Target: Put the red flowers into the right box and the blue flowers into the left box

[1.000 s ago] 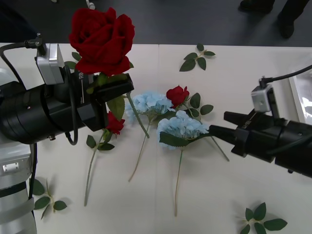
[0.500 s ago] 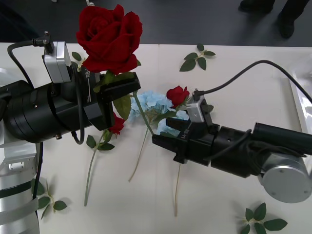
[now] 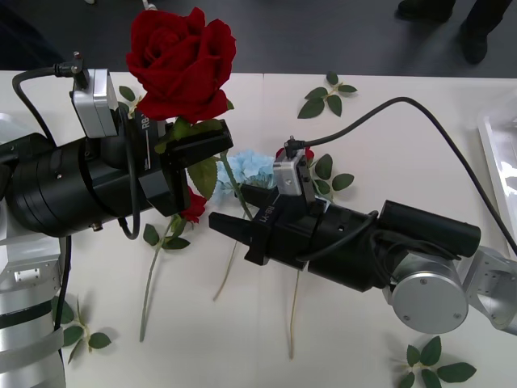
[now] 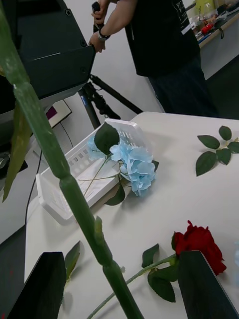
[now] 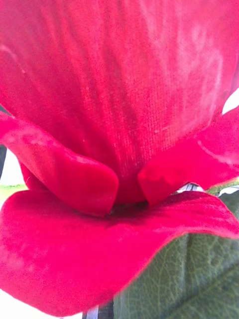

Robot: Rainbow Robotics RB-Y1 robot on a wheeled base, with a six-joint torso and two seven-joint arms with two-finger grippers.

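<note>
My left gripper [image 3: 196, 147] is shut on a red flower [image 3: 182, 63] held high above the table, just under its bloom [image 5: 114, 124]. The rose's green stem [image 3: 234, 192] hangs down between the open black fingers of my right gripper [image 3: 229, 207], which has reached in from the right. The right wrist view shows that stem [image 4: 74, 199] running between the fingers [image 4: 42, 286] of the right gripper [image 4: 119, 294], not clamped. Another red flower [image 4: 199, 244] lies on the table. A blue flower [image 3: 254, 162] lies partly hidden behind the right arm. The left box [image 4: 55, 194] holds a blue flower [image 4: 134, 167]. The right box [image 3: 497, 133] shows at the table's right edge.
Loose green leaf sprigs lie at the back [image 3: 327, 95], the front right [image 3: 432, 364] and the front left [image 3: 77, 331]. A small red rose [image 3: 191, 208] and long stems [image 3: 149, 283] lie on the white table under the arms.
The right arm has swept left across the table until its open fingers stand around the held rose's stem. The left gripper stayed almost still, holding the rose.
</note>
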